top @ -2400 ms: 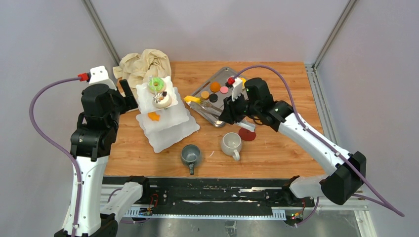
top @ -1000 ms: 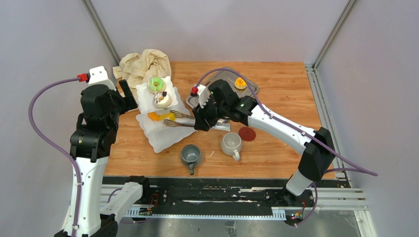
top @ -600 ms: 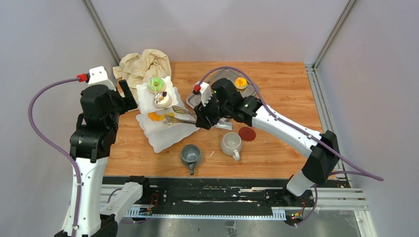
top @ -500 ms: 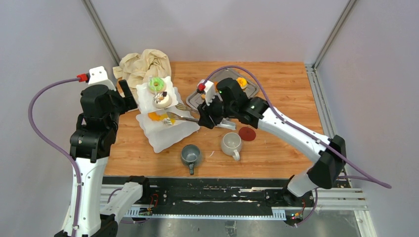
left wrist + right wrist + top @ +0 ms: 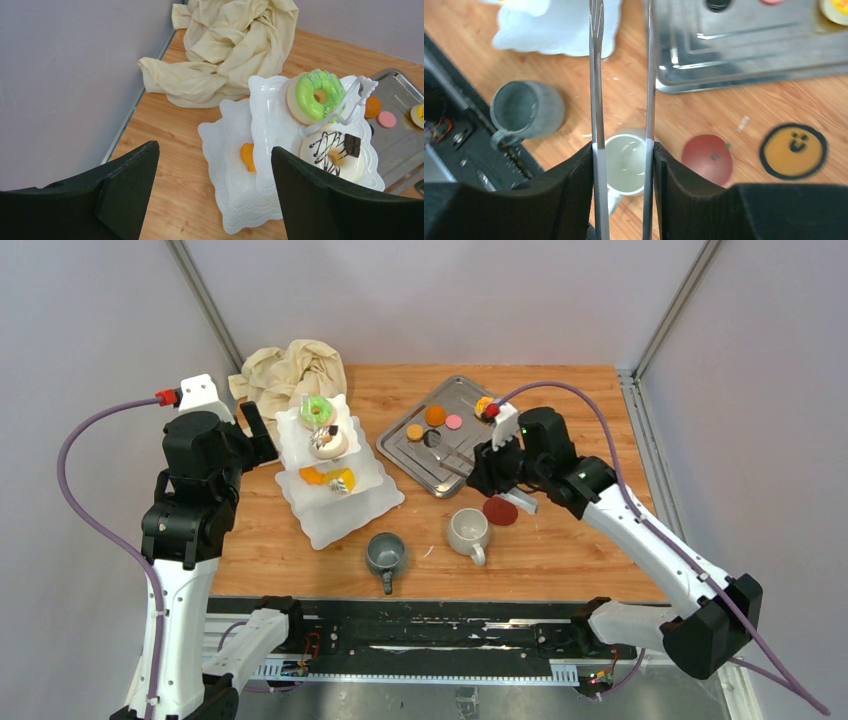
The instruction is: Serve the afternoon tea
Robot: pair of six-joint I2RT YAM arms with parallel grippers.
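Observation:
The white three-tier stand (image 5: 372,502) (image 5: 235,200) carries a green ring doughnut (image 5: 317,410) (image 5: 316,95) and a chocolate-striped white doughnut (image 5: 328,443) (image 5: 336,156) on top. Orange and yellow pastries (image 5: 328,478) lie on its middle tier. My left gripper (image 5: 255,435) (image 5: 212,150) hangs open beside the stand, holding nothing. My right gripper (image 5: 487,465) (image 5: 622,150) is shut on metal tongs (image 5: 450,452) (image 5: 595,75), whose blades reach over the tray; nothing shows between them. The grey mug (image 5: 385,553) (image 5: 526,107) and white mug (image 5: 467,529) (image 5: 624,165) stand near the front.
The steel tray (image 5: 420,462) (image 5: 744,55) holds orange (image 5: 436,415), pink (image 5: 454,422), dark (image 5: 431,438) and yellow (image 5: 484,405) pastries. A red coaster (image 5: 499,511) (image 5: 707,157) and a yellow smiley coaster (image 5: 793,150) lie by the white mug. The beige cloth (image 5: 290,370) (image 5: 230,45) is bunched behind the stand.
My right arm has pulled back from the stand to above the tray with the tongs. The yellow pastry it carried now lies on the stand's middle tier. The left arm is still.

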